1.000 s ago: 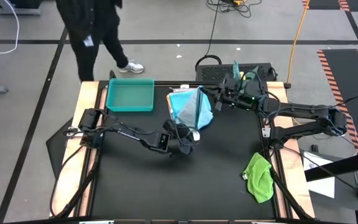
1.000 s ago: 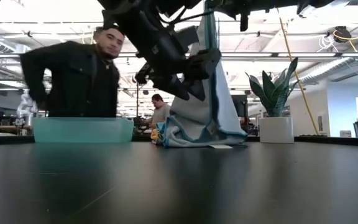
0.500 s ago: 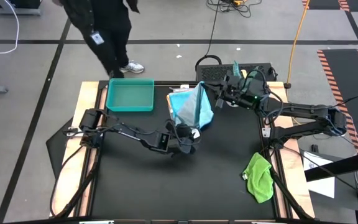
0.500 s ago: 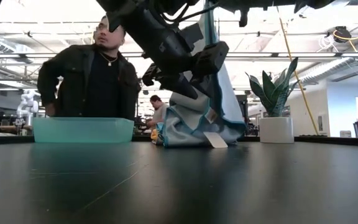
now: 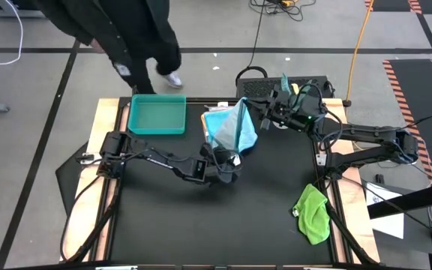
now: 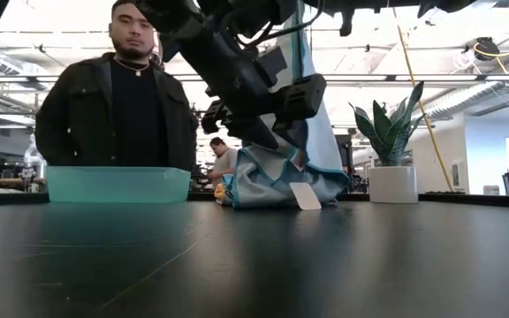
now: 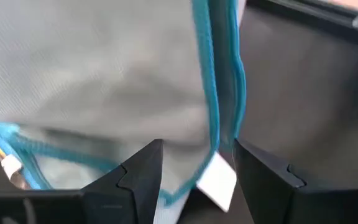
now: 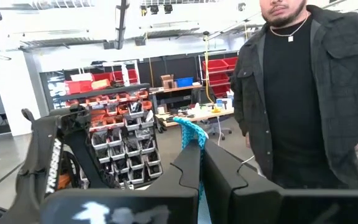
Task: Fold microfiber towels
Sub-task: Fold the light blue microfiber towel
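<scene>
While the right tool [image 5: 263,120] stays out of it otherwise, it is clamped together on one corner of the pale blue towel [image 5: 233,129], holding that corner up off the counter [image 5: 261,195] at about 12 o'clock; the cloth's lower part lies bunched on the pile of other towels [image 5: 214,118] there. Left tool [image 5: 233,166] sits just at the pile's 6 o'clock edge, fingers [image 7: 143,174] apart, straddling the hanging blue-edged hem and its white tag [image 7: 217,184], not pinched. Green towel [image 5: 313,213] lies crumpled at 4 o'clock, well apart. Teal tray [image 5: 157,115] at 11 o'clock; a person [image 6: 117,93] stands behind it.
</scene>
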